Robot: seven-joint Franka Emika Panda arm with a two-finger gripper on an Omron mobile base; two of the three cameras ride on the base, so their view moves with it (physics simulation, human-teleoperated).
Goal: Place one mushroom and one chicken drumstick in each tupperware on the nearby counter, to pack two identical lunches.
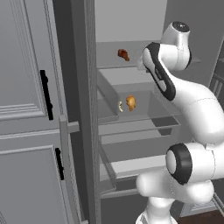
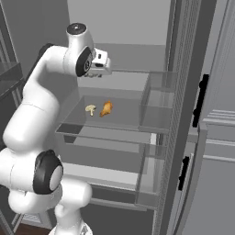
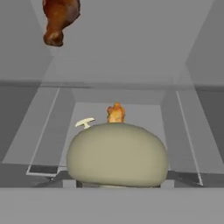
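A beige mushroom (image 3: 117, 154) looms large at six o'clock in the hand view. Below, a small pale mushroom (image 2: 90, 109) and an orange-brown drumstick (image 2: 106, 108) lie side by side. A darker drumstick (image 1: 124, 54) rests higher, at eleven o'clock.

A rendered home kitchen: an open grey fridge (image 1: 131, 144) with clear shelves (image 2: 114, 124) holds food, a drumstick (image 1: 124, 54) at 12 o'clock, another drumstick (image 1: 131, 102) and a mushroom (image 2: 91, 109) below; panelled cabinet doors (image 1: 26, 87) with dark handles (image 1: 46, 94) stand at 9 o'clock.
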